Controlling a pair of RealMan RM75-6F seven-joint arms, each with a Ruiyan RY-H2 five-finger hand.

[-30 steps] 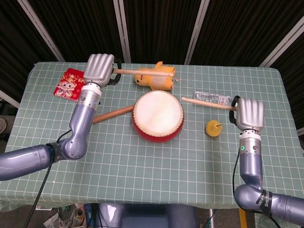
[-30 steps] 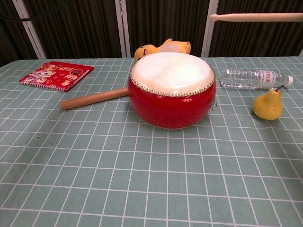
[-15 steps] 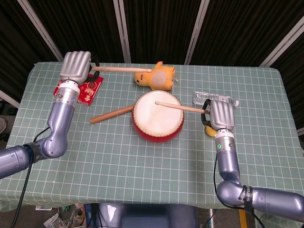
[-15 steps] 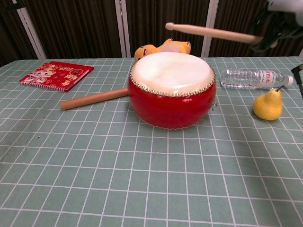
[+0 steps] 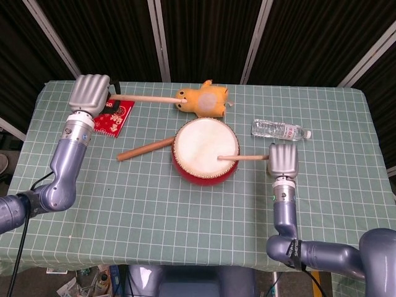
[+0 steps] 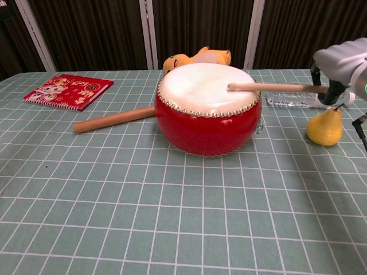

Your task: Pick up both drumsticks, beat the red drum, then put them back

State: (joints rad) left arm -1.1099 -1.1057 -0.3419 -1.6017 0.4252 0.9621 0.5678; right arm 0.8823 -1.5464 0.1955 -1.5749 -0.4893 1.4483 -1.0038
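Note:
The red drum (image 5: 205, 148) (image 6: 207, 109) with a white skin stands mid-table. My right hand (image 5: 282, 159) (image 6: 344, 60) grips a drumstick (image 5: 244, 158) (image 6: 275, 87) just right of the drum. This stick lies nearly level and its tip rests on the right part of the skin. My left hand (image 5: 90, 94) is raised at the far left of the table and grips the other drumstick (image 5: 148, 98), which points right toward the yellow toy, well away from the drum. The chest view does not show the left hand.
A thick wooden rod (image 5: 145, 148) (image 6: 114, 119) lies on the cloth left of the drum. A red booklet (image 5: 117, 114) (image 6: 69, 90) sits far left, a yellow plush toy (image 5: 203, 101) behind the drum, and a water bottle (image 5: 278, 130) and a yellow pear (image 6: 324, 127) to the right.
My right hand swung down and toward the drum, bringing its stick from high in the air onto the skin. My left hand drew back leftward with its stick, away from the drum.

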